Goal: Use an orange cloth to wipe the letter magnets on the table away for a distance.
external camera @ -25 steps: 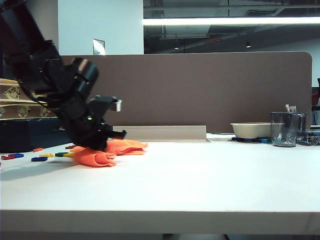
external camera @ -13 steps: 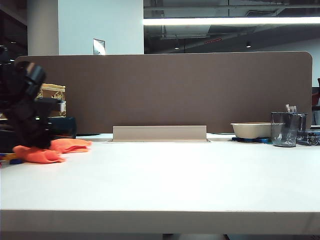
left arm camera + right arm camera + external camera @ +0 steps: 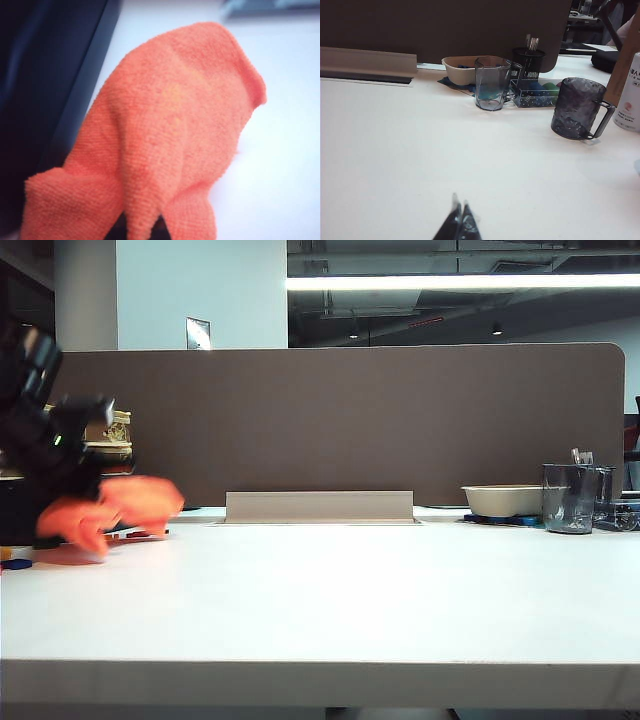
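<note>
So at this point my left hand (image 3: 70, 495) was way over by the left end of the white matte bench (image 3: 350, 600), clenched tight on the bright orange terry cloth (image 3: 105, 512). From the side camera the cloth looked blurred and bunched, hanging off the hand just above the bench top. The wrist camera was basically all cloth (image 3: 165, 145), draped in front of the lens with a loose flap drooping down, so I could see just the tips of the jaws themselves.

Handling-wise, I judged it super light and floppy, with zero stiffness. Pinched at one bunched fold like that, the rest just trails and flops, which is fine for sweeping but means it has to be pressed low or it'll skate over things. The fluffy pile should drag well on a smooth top.

A few of the small flat plastic letter magnets (image 3: 14, 562) showed at the far left edge, near the cloth. Those looked light and slidey, easy to scoot.

My right hand (image 3: 459, 223) was parked low over the right side of the bench, pinched together on nothing, well apart from everything.
</note>
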`<state>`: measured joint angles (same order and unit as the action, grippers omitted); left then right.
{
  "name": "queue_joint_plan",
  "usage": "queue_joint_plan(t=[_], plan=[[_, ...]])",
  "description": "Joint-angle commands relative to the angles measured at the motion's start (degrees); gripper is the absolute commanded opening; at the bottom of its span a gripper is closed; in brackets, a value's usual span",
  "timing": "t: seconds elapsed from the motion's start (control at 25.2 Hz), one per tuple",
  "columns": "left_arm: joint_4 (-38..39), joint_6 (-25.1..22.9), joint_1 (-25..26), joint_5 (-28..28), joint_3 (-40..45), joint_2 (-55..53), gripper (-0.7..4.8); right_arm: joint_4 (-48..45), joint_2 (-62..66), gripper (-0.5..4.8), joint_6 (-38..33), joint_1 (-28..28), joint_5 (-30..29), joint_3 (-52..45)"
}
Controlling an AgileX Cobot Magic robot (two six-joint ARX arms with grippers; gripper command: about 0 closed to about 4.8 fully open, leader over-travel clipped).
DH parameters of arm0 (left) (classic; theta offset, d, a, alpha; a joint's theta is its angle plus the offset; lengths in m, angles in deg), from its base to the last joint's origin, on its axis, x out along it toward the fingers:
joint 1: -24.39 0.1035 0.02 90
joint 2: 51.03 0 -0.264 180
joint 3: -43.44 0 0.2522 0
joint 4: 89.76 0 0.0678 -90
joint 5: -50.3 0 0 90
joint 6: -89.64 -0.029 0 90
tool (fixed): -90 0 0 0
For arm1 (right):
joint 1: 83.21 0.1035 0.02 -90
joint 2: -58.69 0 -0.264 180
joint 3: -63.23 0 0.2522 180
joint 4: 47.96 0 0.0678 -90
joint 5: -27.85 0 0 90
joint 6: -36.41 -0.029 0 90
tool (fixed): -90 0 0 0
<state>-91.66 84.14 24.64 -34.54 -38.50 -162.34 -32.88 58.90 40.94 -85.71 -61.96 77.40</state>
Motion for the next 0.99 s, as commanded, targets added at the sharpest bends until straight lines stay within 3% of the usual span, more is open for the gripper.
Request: queue_joint_plan(t=[0.04,0.28,0.67,0.87,0.99], plan=[[-2.2,0.2,-2.7,3.0,-0.4,3.7,-0.05,-0.9,-0.2,-0.05,-0.1,0.0,0.1,-0.4],[2.0,0.0,-11.9,3.2,-0.4,12.5,-0.05,-0.9,-0.2,-0.05,-0.1,0.0,0.1,-0.4],[14.8,0.0,-18.8,3.6,0.2,22.6,-0.05,-0.9,-0.2,-0.05,-0.1,0.0,0.1,-0.4],[17.5,0.0,-22.0,3.4,2.1,25.6,-0.05,-0.9,-0.2,-0.05,-0.1,0.0,0.1,-0.4],[17.8,0.0,-26.9,3.4,7.0,28.9,-0.05,-0.9,-0.2,-0.05,0.0,0.0,0.1,-0.4]])
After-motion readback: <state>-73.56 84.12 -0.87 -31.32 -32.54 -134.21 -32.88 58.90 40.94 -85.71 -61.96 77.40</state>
